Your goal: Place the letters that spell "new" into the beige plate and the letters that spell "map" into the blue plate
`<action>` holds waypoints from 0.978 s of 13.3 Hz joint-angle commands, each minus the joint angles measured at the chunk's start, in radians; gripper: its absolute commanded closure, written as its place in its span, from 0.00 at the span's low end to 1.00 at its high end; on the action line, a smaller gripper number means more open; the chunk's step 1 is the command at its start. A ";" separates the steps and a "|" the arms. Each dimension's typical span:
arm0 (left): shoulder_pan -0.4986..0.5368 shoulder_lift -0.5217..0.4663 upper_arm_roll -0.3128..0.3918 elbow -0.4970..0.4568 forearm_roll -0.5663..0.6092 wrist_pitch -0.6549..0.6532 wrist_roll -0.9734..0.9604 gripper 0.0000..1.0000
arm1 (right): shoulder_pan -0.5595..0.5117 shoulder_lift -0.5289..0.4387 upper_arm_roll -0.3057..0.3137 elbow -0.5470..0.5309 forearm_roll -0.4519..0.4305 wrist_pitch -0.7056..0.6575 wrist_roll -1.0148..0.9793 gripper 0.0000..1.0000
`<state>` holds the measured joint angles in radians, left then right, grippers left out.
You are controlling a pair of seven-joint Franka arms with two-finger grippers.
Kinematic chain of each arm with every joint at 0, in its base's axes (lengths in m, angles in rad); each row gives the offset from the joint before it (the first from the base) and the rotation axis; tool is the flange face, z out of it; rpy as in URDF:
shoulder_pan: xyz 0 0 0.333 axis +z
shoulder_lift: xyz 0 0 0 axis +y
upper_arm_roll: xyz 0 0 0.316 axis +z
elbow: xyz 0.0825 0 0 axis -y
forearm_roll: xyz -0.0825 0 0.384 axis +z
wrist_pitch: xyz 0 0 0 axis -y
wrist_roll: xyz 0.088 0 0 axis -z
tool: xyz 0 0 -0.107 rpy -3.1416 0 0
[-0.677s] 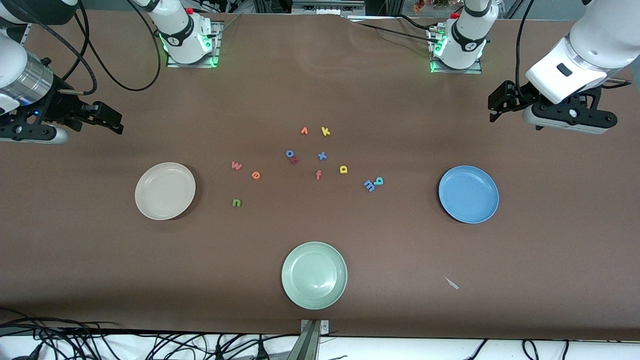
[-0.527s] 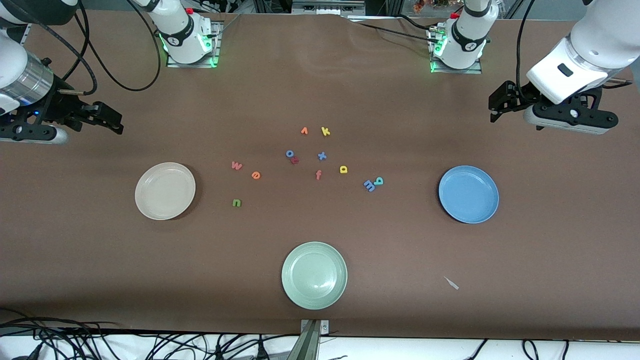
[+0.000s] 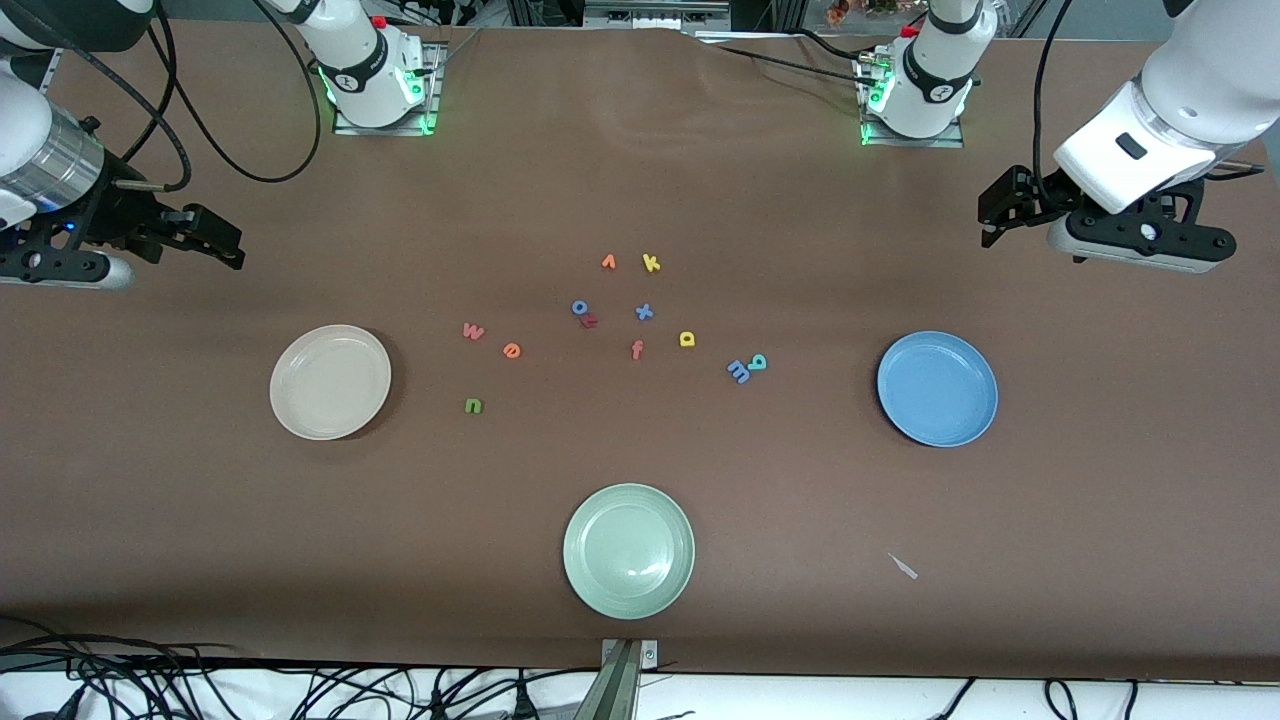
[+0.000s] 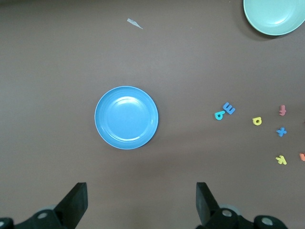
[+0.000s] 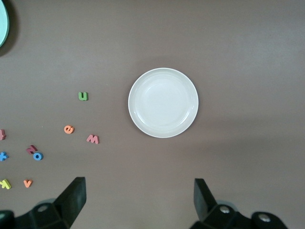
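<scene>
Almost nothing has shifted: all three plates remain empty, the left gripper point(image 3: 1000, 215) and right gripper point(image 3: 222, 240) are held wide, nothing grasped (sorting unstarted).

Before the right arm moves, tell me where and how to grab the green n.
The green n lies flat on the table, clear of the orange e and the beige plate. Probably best to come straight down from above with the open right gripper and pinch across its two legs' outer sides: it looks too low for a side approach.
</scene>
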<state>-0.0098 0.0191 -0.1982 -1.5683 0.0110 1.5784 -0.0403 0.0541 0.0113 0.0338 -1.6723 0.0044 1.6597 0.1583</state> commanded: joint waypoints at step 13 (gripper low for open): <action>0.002 0.012 -0.001 0.024 0.020 0.009 -0.012 0.00 | -0.007 -0.001 0.001 0.003 0.016 -0.009 0.003 0.00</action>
<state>-0.0087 0.0203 -0.1972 -1.5680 0.0110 1.5885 -0.0422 0.0541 0.0134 0.0338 -1.6723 0.0044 1.6591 0.1583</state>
